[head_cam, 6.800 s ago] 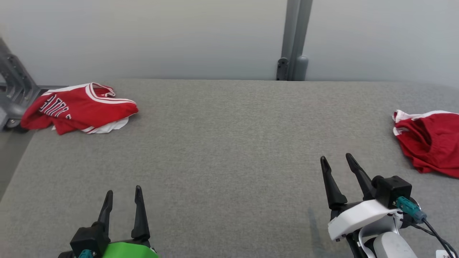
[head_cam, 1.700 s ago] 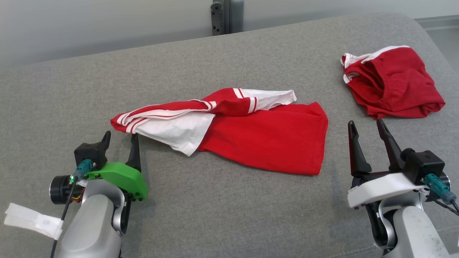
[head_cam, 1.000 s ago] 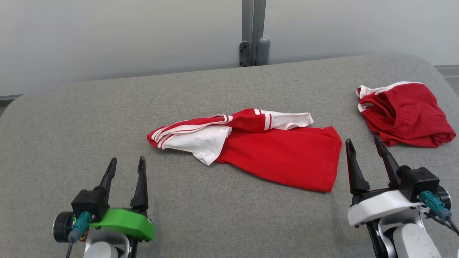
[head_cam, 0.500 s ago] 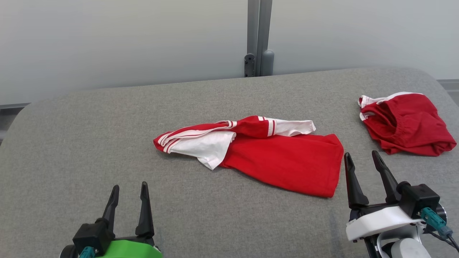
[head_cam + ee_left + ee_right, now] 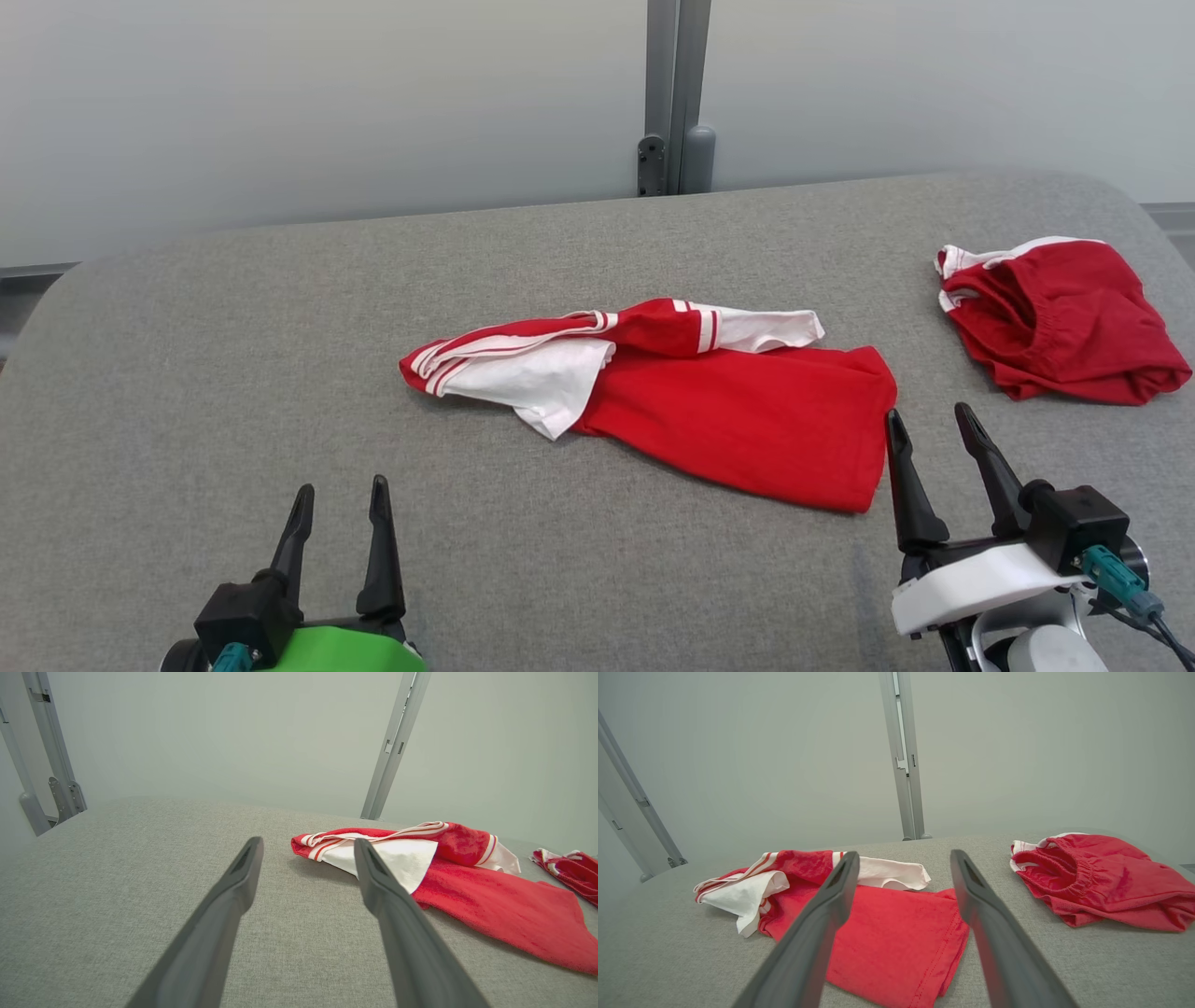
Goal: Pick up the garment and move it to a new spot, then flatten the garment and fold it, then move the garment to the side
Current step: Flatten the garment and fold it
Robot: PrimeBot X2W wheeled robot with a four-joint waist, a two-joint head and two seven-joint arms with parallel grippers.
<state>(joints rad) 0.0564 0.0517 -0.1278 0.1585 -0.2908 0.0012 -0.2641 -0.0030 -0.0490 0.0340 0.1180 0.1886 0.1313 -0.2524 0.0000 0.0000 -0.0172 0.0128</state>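
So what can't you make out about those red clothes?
- Red-and-white garment: folded over itself in every view, so its underside and any print are hidden.
- Second red garment: bunched up; the left wrist view's right edge cuts it off.
- Left claw: its arm is cut by the head view's bottom edge.

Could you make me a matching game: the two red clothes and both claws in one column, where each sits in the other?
1. jersey
2. shorts
3. left gripper
4. right gripper

A. open, beside the jersey's right edge
B. bunched at the far right of the table
C. open, lower left, apart from both clothes
D. mid-table, crumpled, white panel showing

Pairs: 1-D, 2-B, 3-C, 4-A.
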